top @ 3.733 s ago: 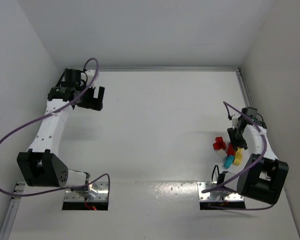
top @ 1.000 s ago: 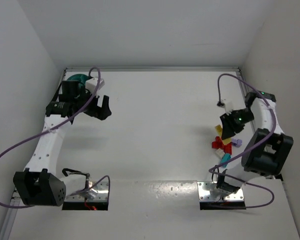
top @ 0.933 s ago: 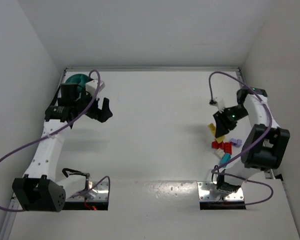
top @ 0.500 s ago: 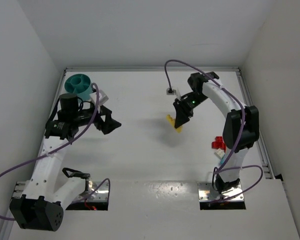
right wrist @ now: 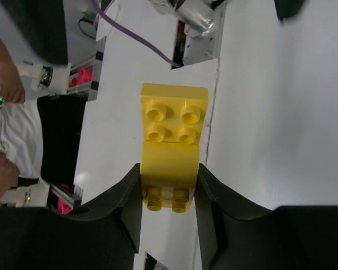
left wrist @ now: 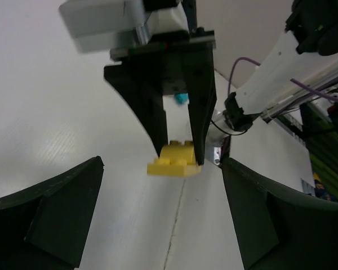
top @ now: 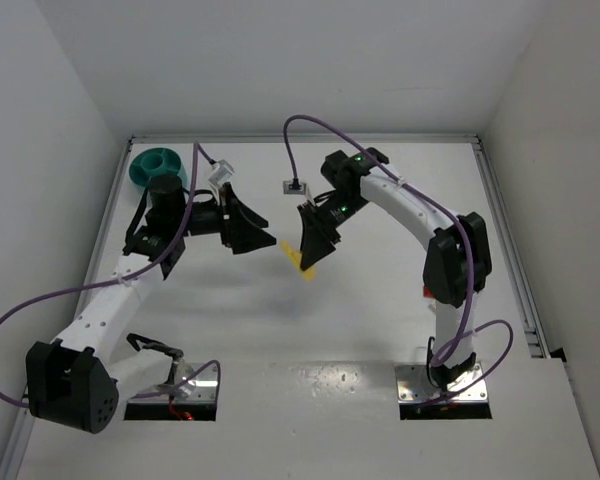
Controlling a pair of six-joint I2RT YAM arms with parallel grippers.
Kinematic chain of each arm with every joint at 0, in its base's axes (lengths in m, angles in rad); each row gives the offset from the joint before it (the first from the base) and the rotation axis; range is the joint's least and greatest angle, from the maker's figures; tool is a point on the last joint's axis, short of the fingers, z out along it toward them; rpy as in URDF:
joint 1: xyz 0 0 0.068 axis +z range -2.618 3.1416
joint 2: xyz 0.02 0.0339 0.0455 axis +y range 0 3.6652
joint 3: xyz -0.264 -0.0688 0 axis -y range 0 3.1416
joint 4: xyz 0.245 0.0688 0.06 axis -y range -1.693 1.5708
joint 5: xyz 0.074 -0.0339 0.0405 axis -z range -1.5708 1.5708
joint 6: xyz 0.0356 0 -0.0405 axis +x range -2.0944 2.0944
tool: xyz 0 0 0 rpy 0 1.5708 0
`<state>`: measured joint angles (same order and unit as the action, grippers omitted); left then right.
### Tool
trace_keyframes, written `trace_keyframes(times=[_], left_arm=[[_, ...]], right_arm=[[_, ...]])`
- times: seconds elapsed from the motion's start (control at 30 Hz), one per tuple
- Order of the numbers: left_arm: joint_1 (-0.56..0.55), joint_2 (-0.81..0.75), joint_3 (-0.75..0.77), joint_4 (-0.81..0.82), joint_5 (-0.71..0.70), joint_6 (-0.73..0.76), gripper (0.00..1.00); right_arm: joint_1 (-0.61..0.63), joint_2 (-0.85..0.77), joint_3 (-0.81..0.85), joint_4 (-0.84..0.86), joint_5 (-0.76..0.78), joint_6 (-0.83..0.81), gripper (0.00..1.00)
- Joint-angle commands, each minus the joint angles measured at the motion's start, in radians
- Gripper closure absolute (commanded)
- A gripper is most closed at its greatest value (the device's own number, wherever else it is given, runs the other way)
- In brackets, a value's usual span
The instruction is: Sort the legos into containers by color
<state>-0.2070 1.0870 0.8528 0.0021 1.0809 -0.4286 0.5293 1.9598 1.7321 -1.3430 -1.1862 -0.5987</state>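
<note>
My right gripper [top: 309,256] is clamped on a yellow lego [right wrist: 173,121] that juts out beyond its tips. My left gripper [top: 269,232], jaws wide apart, faces that lego close by; the bowl [top: 137,170] sits behind it.

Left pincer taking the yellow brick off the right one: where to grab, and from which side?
Probably the free studded end of the yellow brick. It juts past the right pincer, whose fingers clamp the narrower end. Bring the open left pincer in head-on, facing the right one, and close on the wide end's two flat sides, not the studs.
</note>
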Motion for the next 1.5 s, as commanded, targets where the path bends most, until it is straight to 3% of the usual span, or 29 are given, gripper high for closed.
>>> trace_keyframes(times=[0.0, 0.1, 0.57, 0.87, 1.3, 1.47], left_arm=[[-0.067, 0.022, -0.001, 0.202, 0.022, -0.173, 0.07], [-0.117, 0.033, 0.009, 0.187, -0.001, -0.161, 0.06], [-0.108, 0.004, -0.064, 0.113, -0.044, -0.098, 0.06], [-0.098, 0.004, -0.092, 0.095, -0.055, -0.076, 0.24], [-0.098, 0.004, -0.092, 0.166, -0.001, -0.11, 0.34], [-0.098, 0.004, -0.101, 0.205, 0.03, -0.141, 0.43]], right_arm=[[0.037, -0.007, 0.033, -0.048, -0.069, -0.007, 1.0], [0.037, 0.004, 0.057, -0.048, -0.069, -0.007, 1.0], [0.055, -0.058, 0.038, -0.024, -0.026, 0.025, 1.0], [0.055, -0.085, 0.029, 0.005, -0.007, 0.057, 1.0], [0.055, -0.065, 0.009, 0.015, 0.003, 0.057, 1.0], [0.055, -0.035, 0.046, 0.015, 0.003, 0.057, 1.0]])
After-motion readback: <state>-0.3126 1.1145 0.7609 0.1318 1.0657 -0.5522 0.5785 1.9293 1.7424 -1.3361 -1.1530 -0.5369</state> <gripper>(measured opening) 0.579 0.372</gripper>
